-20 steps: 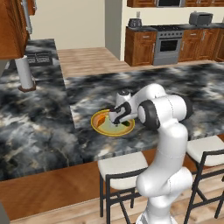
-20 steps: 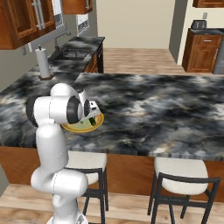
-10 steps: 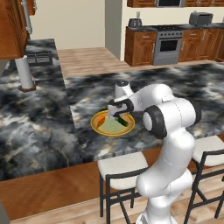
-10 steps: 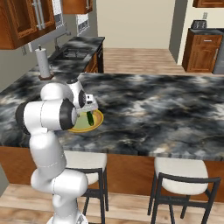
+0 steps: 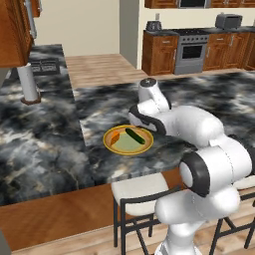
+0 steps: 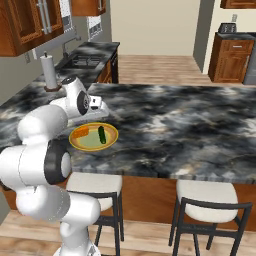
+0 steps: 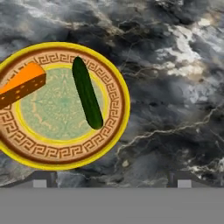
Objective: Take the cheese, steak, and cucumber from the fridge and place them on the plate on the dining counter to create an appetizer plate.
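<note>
lifting clear is the aim: the tool (image 7: 111, 183) stands wide and empty above the counter (image 5: 45, 144), cucumber (image 7: 87, 92) and cheese (image 7: 22, 83) on the plate (image 7: 114, 127) (steak unseen); rise straight, avoiding the rim.

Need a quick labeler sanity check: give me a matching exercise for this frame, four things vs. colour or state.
Things:
1. cheese
2. cucumber
3. plate
4. tool

Colour or state:
A. yellow-rimmed, on the dining counter
B. open, holding nothing, up off the plate
C. orange wedge at one side of the plate
D. dark green, lying across the plate beside the wedge

Pairs: 1-C, 2-D, 3-A, 4-B
</note>
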